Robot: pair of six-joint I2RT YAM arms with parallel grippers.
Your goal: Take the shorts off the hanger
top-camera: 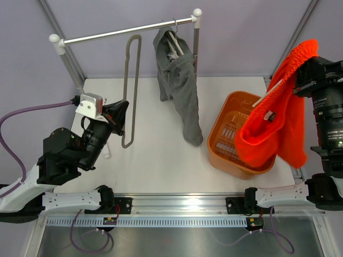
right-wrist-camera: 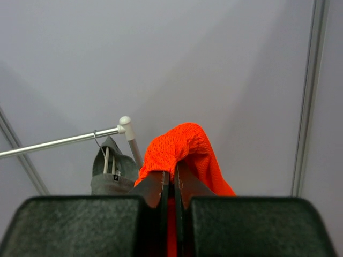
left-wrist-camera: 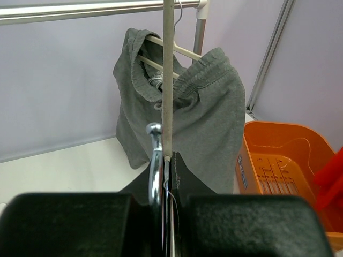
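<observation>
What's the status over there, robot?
Left gripper shut on empty hanger. Right gripper shut on orange shorts, over basket. Grey shorts on second hanger, on rail. Nothing blocking.

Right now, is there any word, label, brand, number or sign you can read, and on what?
No text is readable in any view.
Label on the wall of the orange basket: too blurred to read.
Small tag on the orange-red shorts: too small to read.
Yellow stickers below the arm bases: too small to read.
</observation>
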